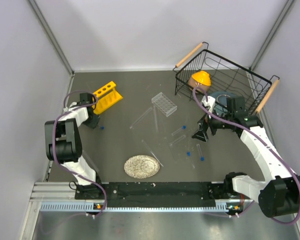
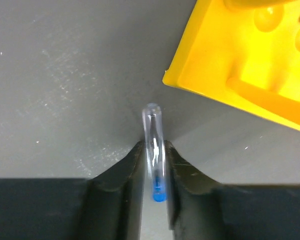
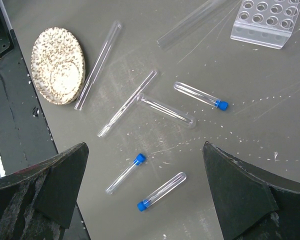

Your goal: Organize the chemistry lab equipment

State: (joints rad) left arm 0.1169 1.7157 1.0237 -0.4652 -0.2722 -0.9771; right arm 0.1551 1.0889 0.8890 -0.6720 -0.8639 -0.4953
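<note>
Near the table's (image 1: pixel 140 80) far-left corner, just beside the yellow rack (image 2: pixel 240 60), a vial (image 2: pixel 154 127) is clamped between the left gripper's (image 2: pixel 154 150) fingers, blue cap toward the wrist, round end pointing out. Vial and rack are not touching; whether the vial is lifted off the table cannot be told. Right gripper (image 3: pixel 147 167) is held spread wide over the table's right-middle, with nothing between its fingers. Under it three capped vials (image 3: pixel 200 95) are seen lying loose, well apart. Test tubes (image 3: pixel 127 102) are scattered flat, one just beside the disc (image 3: pixel 57 65). Clear rack (image 3: pixel 265 22) is set toward the far edge, and the basket (image 1: pixel 225 75) at the far-right corner.
</note>
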